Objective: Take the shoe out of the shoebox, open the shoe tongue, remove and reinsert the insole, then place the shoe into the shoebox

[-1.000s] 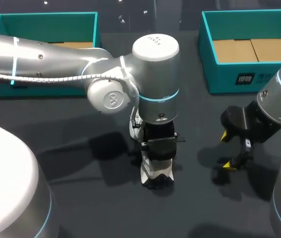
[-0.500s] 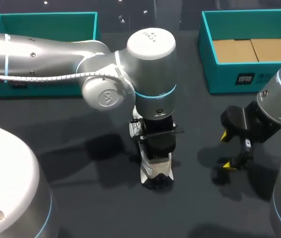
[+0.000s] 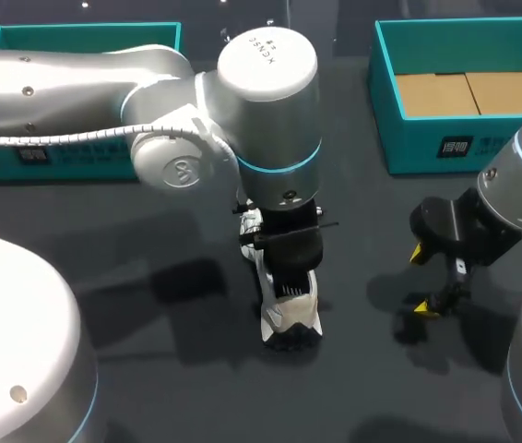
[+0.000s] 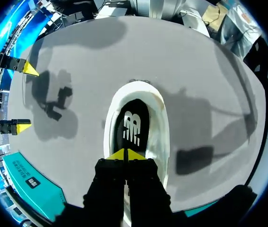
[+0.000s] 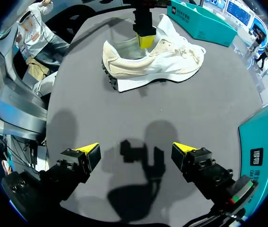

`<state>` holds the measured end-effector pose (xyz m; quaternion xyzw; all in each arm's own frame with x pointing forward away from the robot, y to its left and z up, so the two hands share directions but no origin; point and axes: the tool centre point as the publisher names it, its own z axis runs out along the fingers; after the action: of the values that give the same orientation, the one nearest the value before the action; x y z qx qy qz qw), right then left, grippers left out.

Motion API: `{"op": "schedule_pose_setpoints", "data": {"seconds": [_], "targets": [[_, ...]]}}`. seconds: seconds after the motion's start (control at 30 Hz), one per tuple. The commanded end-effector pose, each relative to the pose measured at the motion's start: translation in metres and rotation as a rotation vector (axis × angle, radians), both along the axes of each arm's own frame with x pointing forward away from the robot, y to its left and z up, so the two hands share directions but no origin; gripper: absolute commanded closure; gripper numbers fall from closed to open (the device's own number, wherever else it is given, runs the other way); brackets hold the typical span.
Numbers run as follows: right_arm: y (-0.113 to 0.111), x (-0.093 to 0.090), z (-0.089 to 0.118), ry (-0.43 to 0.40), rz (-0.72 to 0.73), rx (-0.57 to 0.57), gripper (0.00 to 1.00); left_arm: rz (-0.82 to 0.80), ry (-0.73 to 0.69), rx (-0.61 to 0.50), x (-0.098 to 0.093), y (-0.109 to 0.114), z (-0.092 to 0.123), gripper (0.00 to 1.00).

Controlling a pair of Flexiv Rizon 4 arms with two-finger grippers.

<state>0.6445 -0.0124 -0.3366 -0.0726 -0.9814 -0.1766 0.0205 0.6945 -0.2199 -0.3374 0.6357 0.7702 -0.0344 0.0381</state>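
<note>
A white sneaker [image 3: 286, 314] lies on the dark table [image 3: 150, 369] at the centre, with its heel toward the near edge. My left arm comes across from the left, and my left gripper [image 3: 289, 268] stands over the shoe's opening. In the left wrist view its yellow tips [image 4: 126, 155] are shut together at the near end of the black insole [image 4: 132, 126], which lies flat inside the sneaker [image 4: 158, 142]. Whether the tips pinch anything is hidden. My right gripper [image 3: 424, 280] hangs open to the right of the shoe, apart from it; the sneaker [image 5: 153, 64] lies ahead of my right gripper [image 5: 136, 149].
A teal shoebox [image 3: 445, 148] with brown cardboard inside stands at the back right. A second teal box [image 3: 86, 29] sits at the back left, partly behind my left arm. Bare table lies between the shoe and my right gripper.
My left arm's wrist has shifted back and slightly left, so more of the sneaker's heel shows below it. The right arm has not moved.
</note>
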Motion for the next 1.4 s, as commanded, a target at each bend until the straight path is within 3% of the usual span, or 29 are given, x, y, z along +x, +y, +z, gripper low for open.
{"op": "schedule_pose_setpoints", "data": {"seconds": [0.03, 0.3, 0.43, 0.53, 0.8, 0.83, 1.03, 1.4], "targets": [[-0.001, -0.002, 0.000, -0.003, 0.000, 0.001, 0.00, 0.001, -0.007, 0.028, -0.004, -0.006, -0.006, 1.00], [-0.001, -0.002, 0.000, -0.003, 0.000, 0.001, 0.00, 0.008, -0.022, 0.049, -0.008, 0.001, -0.014, 0.88], [-0.001, -0.002, 0.000, -0.003, 0.000, 0.001, 0.00, 0.015, -0.026, 0.067, -0.004, 0.004, -0.017, 0.68], [-0.001, -0.002, 0.000, -0.003, 0.000, 0.001, 0.00, 0.020, -0.025, 0.076, 0.001, 0.005, -0.019, 0.58], [-0.001, -0.002, 0.000, -0.003, 0.000, 0.001, 0.00, 0.023, -0.022, 0.089, 0.007, 0.006, -0.022, 0.49], [-0.001, -0.002, 0.000, -0.003, 0.000, 0.001, 0.00, 0.023, -0.021, 0.092, 0.009, 0.006, -0.022, 0.32], [-0.001, -0.002, 0.000, -0.003, 0.000, 0.001, 0.00, 0.015, -0.006, 0.093, 0.012, 0.010, -0.022, 0.00], [-0.001, -0.002, 0.000, -0.003, 0.000, 0.001, 0.00, 0.024, 0.027, 0.043, 0.023, 0.009, -0.010, 0.00]]}}
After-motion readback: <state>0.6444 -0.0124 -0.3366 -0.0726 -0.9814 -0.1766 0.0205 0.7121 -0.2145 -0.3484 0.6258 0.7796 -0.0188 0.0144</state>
